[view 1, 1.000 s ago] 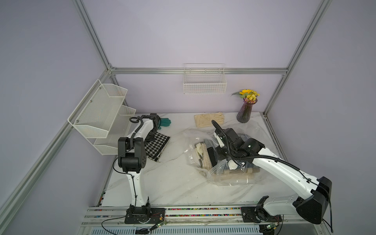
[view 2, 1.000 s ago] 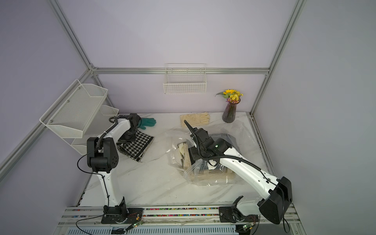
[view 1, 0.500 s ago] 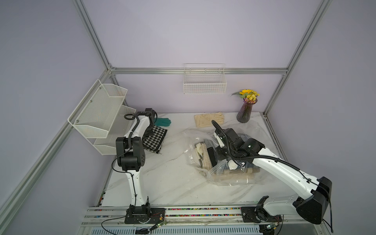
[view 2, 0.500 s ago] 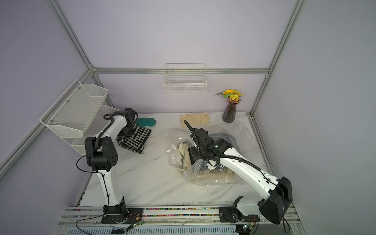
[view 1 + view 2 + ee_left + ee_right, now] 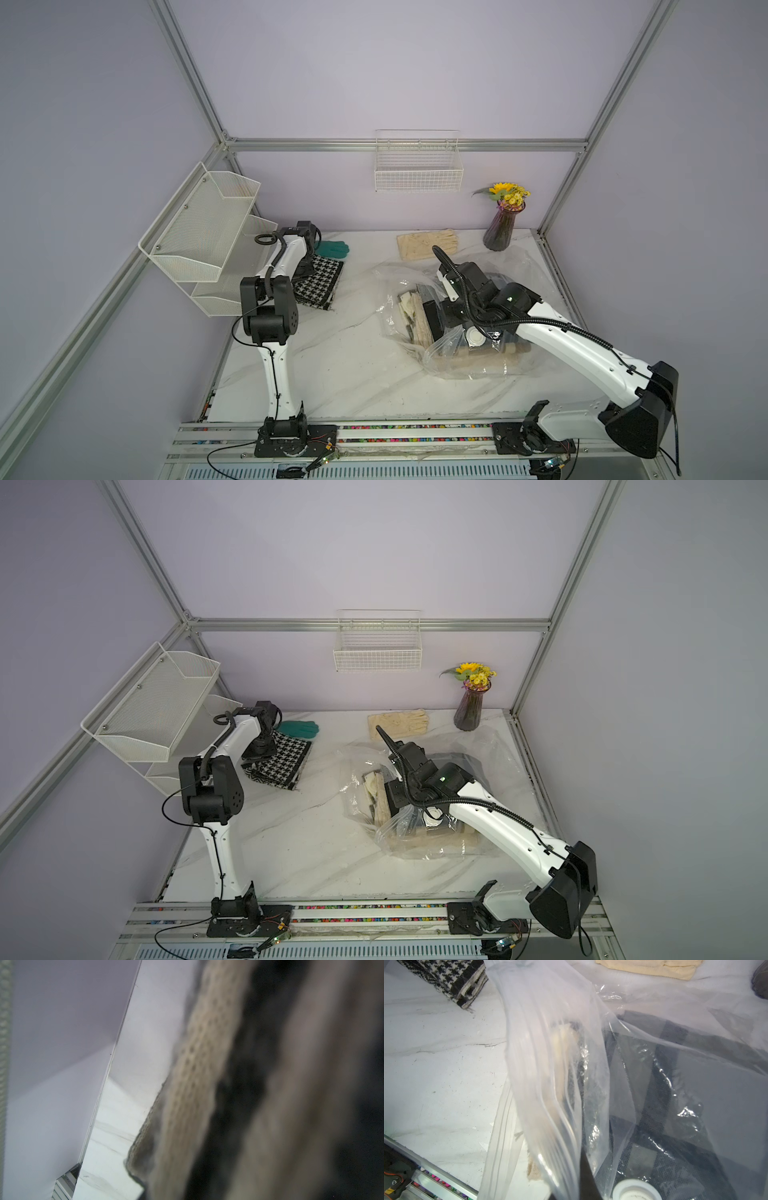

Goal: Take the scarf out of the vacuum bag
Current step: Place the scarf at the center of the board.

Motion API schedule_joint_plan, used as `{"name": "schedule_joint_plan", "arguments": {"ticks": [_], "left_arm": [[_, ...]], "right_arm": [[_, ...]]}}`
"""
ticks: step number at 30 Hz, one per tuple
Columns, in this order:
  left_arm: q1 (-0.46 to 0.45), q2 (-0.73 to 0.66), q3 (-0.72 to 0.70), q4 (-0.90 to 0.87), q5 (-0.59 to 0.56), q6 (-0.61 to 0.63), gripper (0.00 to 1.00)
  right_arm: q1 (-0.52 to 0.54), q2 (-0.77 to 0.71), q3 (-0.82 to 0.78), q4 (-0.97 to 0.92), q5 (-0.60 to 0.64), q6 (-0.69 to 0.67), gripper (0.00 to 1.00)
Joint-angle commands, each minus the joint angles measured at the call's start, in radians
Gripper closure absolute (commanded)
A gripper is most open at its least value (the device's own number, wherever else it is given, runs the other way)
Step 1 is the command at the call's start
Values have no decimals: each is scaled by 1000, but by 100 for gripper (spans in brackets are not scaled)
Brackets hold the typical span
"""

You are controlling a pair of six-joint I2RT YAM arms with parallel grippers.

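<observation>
The black-and-white houndstooth scarf (image 5: 319,283) (image 5: 283,763) lies folded on the table at the back left, outside the vacuum bag (image 5: 399,276) (image 5: 415,845). My left gripper (image 5: 305,269) (image 5: 261,750) sits low at the scarf's left edge. Blurred knit fabric (image 5: 197,1064) fills the right half of the left wrist view and hides its jaws. My right gripper (image 5: 452,320) (image 5: 571,1192) is shut on the bag's zip edge (image 5: 550,1064) and holds it up. The white valve cap (image 5: 475,335) (image 5: 636,1190) sits beside it. Dark plaid and beige fabric (image 5: 664,1084) lie inside the bag.
A green glove (image 5: 333,248) lies behind the scarf and cream gloves (image 5: 428,244) at the back centre. A vase of flowers (image 5: 503,228) stands back right. A mesh shelf (image 5: 203,224) hangs on the left wall, a wire basket (image 5: 417,174) on the back wall.
My left arm has drawn back toward the back-left corner, carrying the scarf slightly farther back and left. The right arm and bag have stayed put.
</observation>
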Motion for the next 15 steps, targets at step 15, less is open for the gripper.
{"name": "schedule_joint_plan", "arguments": {"ticks": [15], "left_arm": [[8, -77, -13, 50, -23, -2, 0]], "right_arm": [[-6, -18, -11, -7, 12, -18, 94]]}}
